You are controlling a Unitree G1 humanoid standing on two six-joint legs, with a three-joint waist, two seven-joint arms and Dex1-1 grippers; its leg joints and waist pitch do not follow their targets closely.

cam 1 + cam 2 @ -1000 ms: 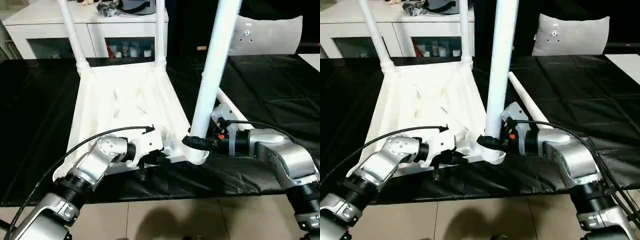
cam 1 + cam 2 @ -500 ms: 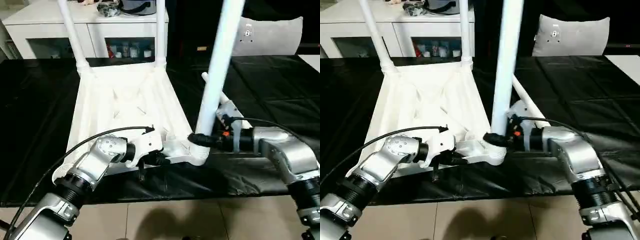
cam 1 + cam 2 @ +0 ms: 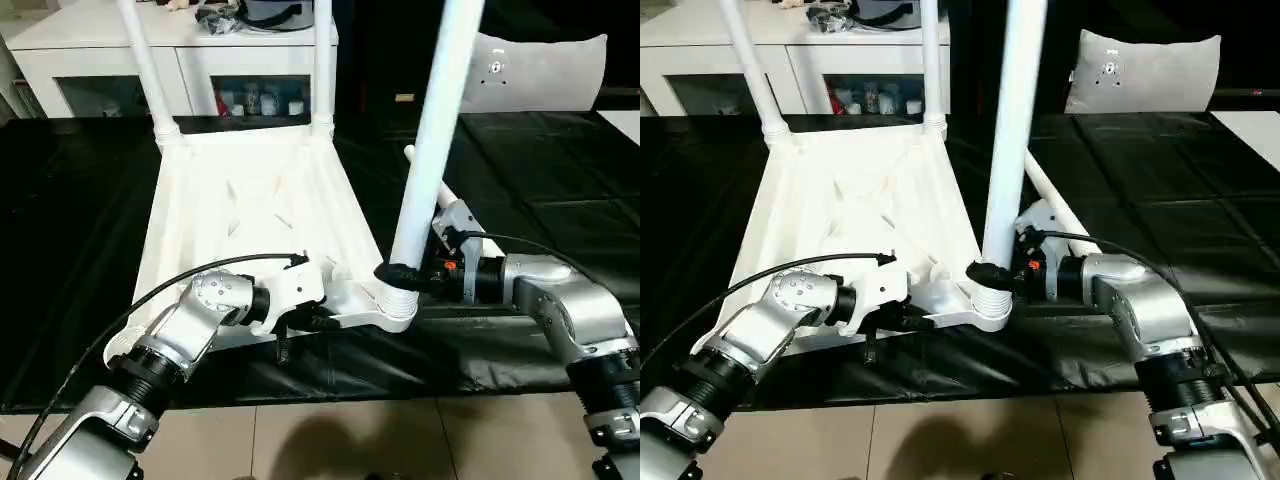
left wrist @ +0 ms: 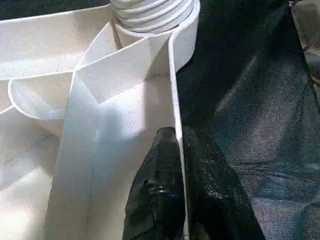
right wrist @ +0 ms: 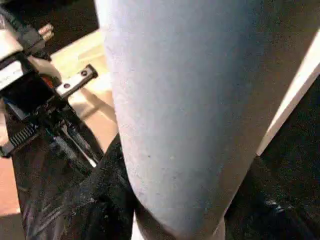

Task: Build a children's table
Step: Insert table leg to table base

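Observation:
The white table top [image 3: 250,210] lies upside down on the black cloth, its X ribs facing up. Two white legs [image 3: 145,60] [image 3: 322,60] stand in its far corner sockets. My right gripper [image 3: 400,274] is shut on a third leg [image 3: 435,130] low on its shaft, holding it nearly upright with its threaded end in the near right corner socket [image 3: 396,314]. My left gripper [image 4: 179,135] is shut on the table top's thin near rim [image 4: 175,90], just beside that socket. A fourth leg [image 3: 1050,205] lies on the cloth behind my right gripper.
A white cabinet [image 3: 100,60] with clutter on top stands behind the table top. A grey cushion [image 3: 540,65] leans at the back right. The black cloth [image 3: 80,250] ends close to me, with tiled floor [image 3: 330,440] below.
My right gripper has shifted the third leg a little sideways; its threaded end sits in the near right socket. The left gripper keeps its hold on the rim.

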